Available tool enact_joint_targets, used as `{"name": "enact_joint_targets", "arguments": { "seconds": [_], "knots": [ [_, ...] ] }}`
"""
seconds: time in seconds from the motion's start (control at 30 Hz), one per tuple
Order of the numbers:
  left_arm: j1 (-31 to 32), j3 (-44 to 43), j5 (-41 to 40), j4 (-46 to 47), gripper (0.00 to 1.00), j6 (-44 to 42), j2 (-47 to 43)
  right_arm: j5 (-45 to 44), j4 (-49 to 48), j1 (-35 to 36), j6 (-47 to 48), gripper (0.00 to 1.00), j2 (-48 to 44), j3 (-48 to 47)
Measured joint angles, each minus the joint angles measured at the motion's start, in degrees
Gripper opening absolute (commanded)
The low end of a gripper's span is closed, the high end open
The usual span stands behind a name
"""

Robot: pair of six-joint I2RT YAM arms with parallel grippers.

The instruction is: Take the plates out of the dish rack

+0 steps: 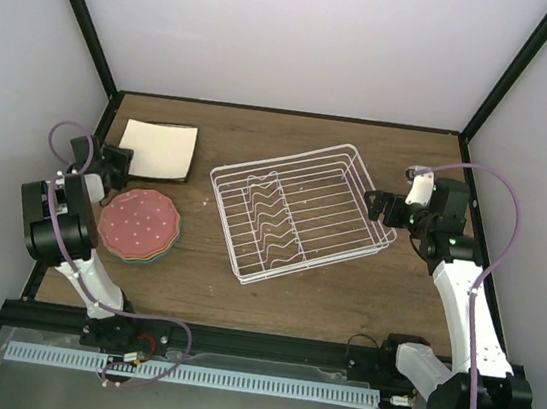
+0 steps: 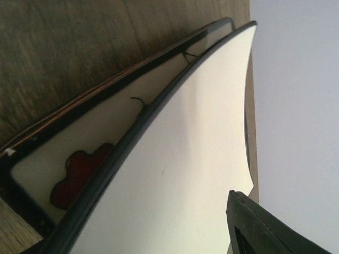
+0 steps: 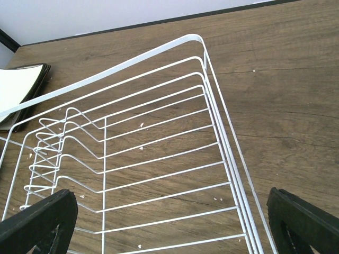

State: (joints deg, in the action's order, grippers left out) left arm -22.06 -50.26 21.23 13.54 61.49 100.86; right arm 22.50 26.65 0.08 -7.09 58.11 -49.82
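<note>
The white wire dish rack (image 1: 298,213) stands mid-table with no plates in it; the right wrist view shows its bare wires (image 3: 159,159). A plain cream square plate (image 1: 160,147) lies tilted on top of the floral square plates at the back left. In the left wrist view it (image 2: 185,159) rests over a floral plate (image 2: 79,174). My left gripper (image 1: 116,159) is at that plate's near-left edge. One finger (image 2: 265,227) shows beside the plate and stands off it; the other is hidden. The round dotted plates (image 1: 140,224) are stacked, pink on top. My right gripper (image 1: 379,206) is open at the rack's right end.
Black frame posts and white walls enclose the wooden table. The square stack sits close to the back-left post. The round stack lies just right of my left arm. A black rail runs along the near edge.
</note>
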Motion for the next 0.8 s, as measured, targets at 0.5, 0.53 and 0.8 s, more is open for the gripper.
{"name": "enact_joint_targets", "arguments": {
  "seconds": [0.5,0.53,0.8],
  "knots": [
    [0.02,-6.82,-2.99,-14.67,0.67,1.11,1.18,0.00,0.20,0.00,-0.02,1.00,0.00,0.00],
    [0.02,-7.08,-3.21,-15.34,0.67,1.22,1.18,0.00,0.22,0.00,-0.02,1.00,0.00,0.00],
    [0.02,-9.18,-4.98,-19.43,0.72,3.21,1.18,0.02,0.37,0.00,-0.04,1.00,-0.33,0.00]
  ]
}}
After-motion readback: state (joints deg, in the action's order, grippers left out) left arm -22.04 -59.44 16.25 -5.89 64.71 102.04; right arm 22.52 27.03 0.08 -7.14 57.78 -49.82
